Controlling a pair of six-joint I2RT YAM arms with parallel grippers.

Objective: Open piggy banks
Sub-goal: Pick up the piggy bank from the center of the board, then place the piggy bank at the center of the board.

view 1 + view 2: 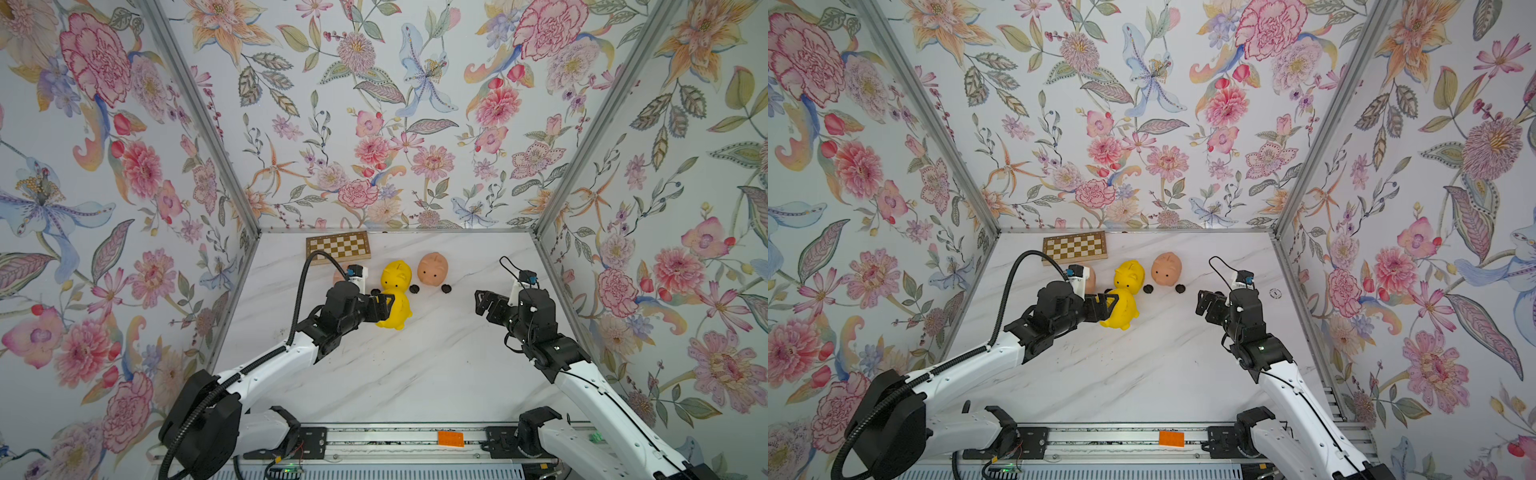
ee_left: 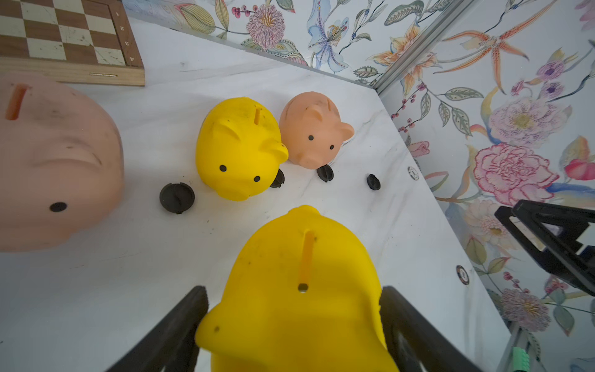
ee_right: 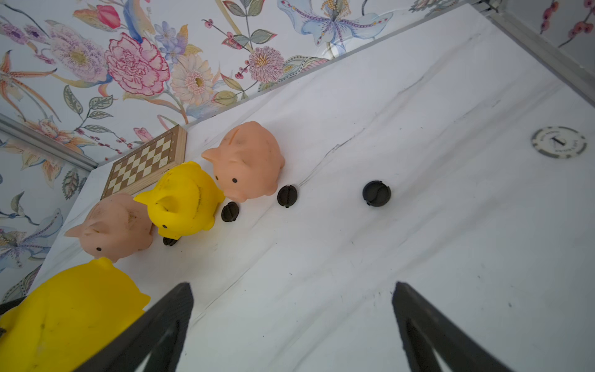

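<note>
My left gripper [image 1: 384, 307] [image 2: 294, 309] is shut on a yellow piggy bank [image 1: 397, 311] [image 2: 306, 283], one finger pressed against each of its sides, coin slot facing the wrist camera. Behind it stand a second yellow piggy bank [image 1: 397, 274] [image 2: 238, 151] and a peach-pink one [image 1: 433, 269] [image 2: 314, 132]. Another peach-pink one [image 1: 1090, 279] [image 2: 54, 161] is half hidden behind the left wrist in both top views. Several black plugs lie loose on the table, such as one plug [image 1: 414, 289] and another plug [image 3: 376, 193]. My right gripper [image 1: 481, 303] [image 3: 291, 309] hangs open and empty over bare table to the right.
A brown-and-cream chessboard [image 1: 338, 246] [image 2: 64, 35] lies at the back left against the wall. A poker chip [image 1: 1275, 293] [image 3: 558, 141] lies near the right wall, and a second chip [image 2: 462, 274] sits closer. Floral walls enclose three sides of the marble table [image 1: 395, 374].
</note>
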